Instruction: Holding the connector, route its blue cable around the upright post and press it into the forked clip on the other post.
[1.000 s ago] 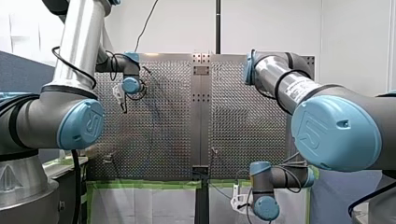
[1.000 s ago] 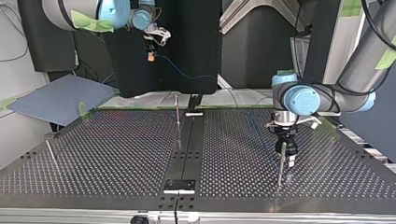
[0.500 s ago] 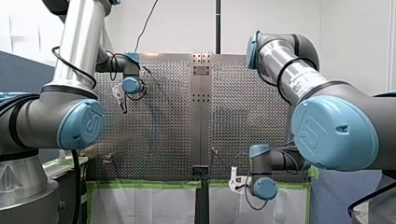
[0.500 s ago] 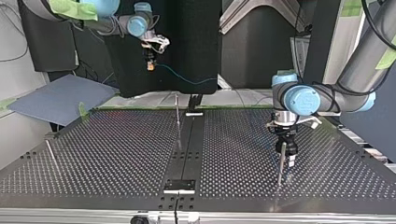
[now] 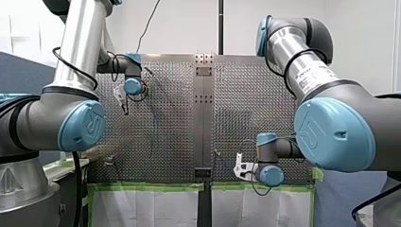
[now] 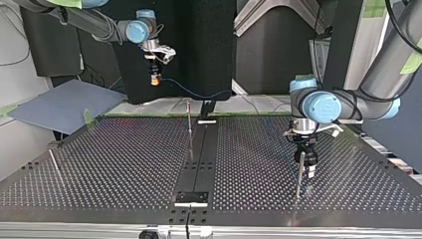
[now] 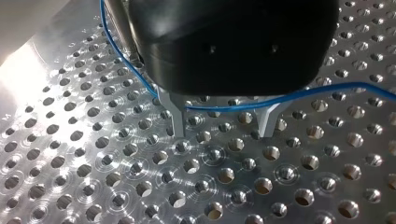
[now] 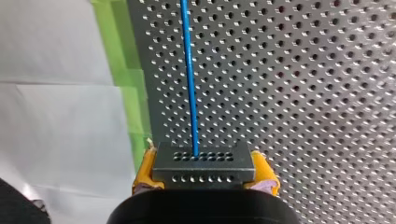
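The robot's right arm enters from the upper left of the frame. Its gripper (image 6: 155, 78) hangs above the far edge of the perforated table (image 6: 124, 164), clamped on a small connector (image 6: 156, 83). A blue cable (image 6: 191, 92) sags from it toward the right, across a black panel (image 6: 199, 50). A thin upright post (image 6: 189, 122) stands at centre. At right, the left gripper (image 6: 306, 171) points down just beside another post (image 6: 298, 186).

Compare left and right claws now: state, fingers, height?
Left claw is open and empty; right claw is shut on the connector. Left claw has bare metal fingers; right claw has yellow pads. Left claw sits low over the table; right claw hangs high near its edge. The blue cable runs by both.
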Available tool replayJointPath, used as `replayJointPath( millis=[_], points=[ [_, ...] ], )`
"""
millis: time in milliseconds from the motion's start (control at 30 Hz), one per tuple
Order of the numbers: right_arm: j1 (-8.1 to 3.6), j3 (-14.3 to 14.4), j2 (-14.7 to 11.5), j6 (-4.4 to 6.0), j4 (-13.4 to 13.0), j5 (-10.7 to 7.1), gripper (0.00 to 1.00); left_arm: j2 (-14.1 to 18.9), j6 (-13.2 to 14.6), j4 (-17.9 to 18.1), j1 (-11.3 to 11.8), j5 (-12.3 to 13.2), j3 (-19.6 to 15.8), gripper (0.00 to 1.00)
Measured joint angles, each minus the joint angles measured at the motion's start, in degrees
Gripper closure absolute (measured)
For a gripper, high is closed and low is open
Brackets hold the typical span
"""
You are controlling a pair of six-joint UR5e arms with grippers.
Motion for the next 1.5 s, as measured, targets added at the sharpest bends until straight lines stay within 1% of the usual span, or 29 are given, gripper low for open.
replayJointPath(
  millis=[133,233,500,733,800,867,900,967,1000,1033,1100,1133,1333,1367,1500],
  points=[
    [-0.70,1.3,-2.1,-0.44,-1.0,-0.13,1.00,0.0,0.0,0.0,0.0,0.0,0.0,0.25],
    [-0.97,1.7,-3.6,-0.54,-1.1,-0.18,1.00,0.0,0.0,-0.1,0.0,0.0,0.0,0.25],
    [-1.12,1.9,-7.6,-0.70,-0.8,-0.20,1.00,0.0,0.0,-0.4,0.0,-0.3,0.0,0.25],
    [-1.36,1.9,-11.2,-1.32,-0.5,-0.16,1.00,0.0,0.0,-0.8,0.0,-0.9,0.0,0.25],
    [-1.40,2.0,-11.3,-1.55,-0.6,-0.07,1.00,0.0,0.0,-1.0,0.0,-0.9,0.0,0.25],
    [-1.43,2.0,-10.8,-1.81,-0.8,0.00,1.00,0.0,-0.1,-1.1,0.0,-0.9,0.0,0.20],
    [-1.43,2.0,-10.4,-1.89,-0.9,0.02,1.00,0.0,-0.3,-1.2,0.0,-0.9,0.0,0.20],
    [-1.47,2.0,-9.9,-1.99,-1.2,0.03,1.00,0.0,-0.9,-1.5,0.0,-0.9,0.0,0.11],
    [-1.49,2.0,-9.7,-2.01,-1.2,0.04,1.00,0.0,-1.2,-1.7,0.0,-0.9,0.0,0.11],
    [-1.53,2.0,-9.6,-2.01,-1.4,0.03,1.00,0.0,-1.8,-2.1,0.0,-0.9,0.0,0.07],
    [-1.56,2.0,-9.5,-2.00,-1.5,-0.01,1.00,0.0,-2.6,-2.7,-0.1,-0.9,0.0,0.07],
    [-1.58,1.9,-9.5,-1.99,-1.6,-0.06,1.00,0.0,-3.2,-3.1,-0.1,-0.9,0.0,0.04],
    [-1.61,1.9,-9.4,-2.02,-1.7,-0.19,1.00,0.1,-6.3,-5.7,0.0,-1.0,-0.1,0.04],
    [-1.61,1.9,-9.4,-2.01,-1.7,-0.19,1.00,0.1,-6.7,-6.1,0.0,-1.0,-0.1,0.01],
    [-1.62,1.9,-9.4,-2.00,-1.8,-0.20,1.00,0.1,-7.6,-7.6,0.0,-1.2,-0.1,0.01]
  ],
)
